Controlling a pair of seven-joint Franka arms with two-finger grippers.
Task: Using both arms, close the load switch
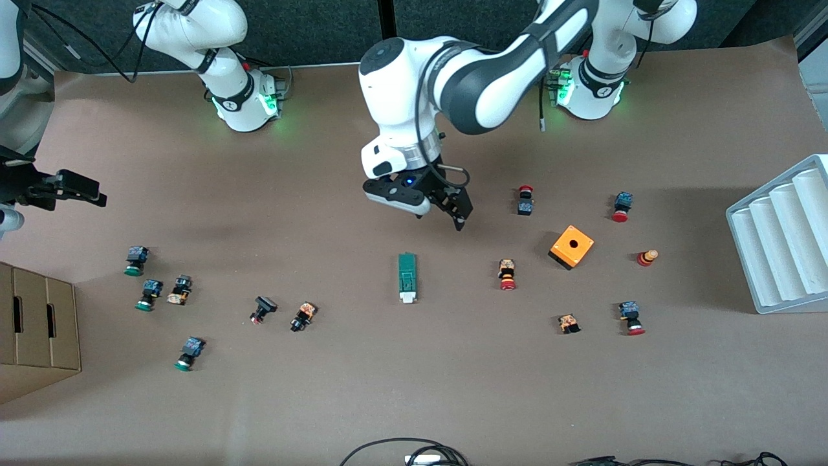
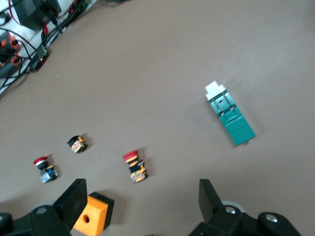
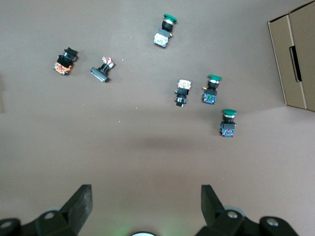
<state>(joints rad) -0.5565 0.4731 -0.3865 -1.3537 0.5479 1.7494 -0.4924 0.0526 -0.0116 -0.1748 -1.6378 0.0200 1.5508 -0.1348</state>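
Note:
The load switch (image 1: 407,277) is a narrow green block with a white handle piece at the end nearer the front camera. It lies flat on the brown table near the middle. It also shows in the left wrist view (image 2: 230,114). My left gripper (image 1: 446,210) hangs open and empty over bare table beside the switch's green end, not touching it; its fingers (image 2: 74,197) stand wide apart. My right gripper (image 1: 71,188) is open and empty, raised over the table at the right arm's end, above several green-capped buttons (image 3: 211,91). Its fingers (image 3: 82,200) are wide apart.
An orange cube with a hole (image 1: 571,246) and several red-capped buttons (image 1: 507,274) lie toward the left arm's end. A white ribbed tray (image 1: 783,239) stands at that table edge. A cardboard box (image 1: 35,323) stands at the right arm's end. Two small buttons (image 1: 303,316) lie between.

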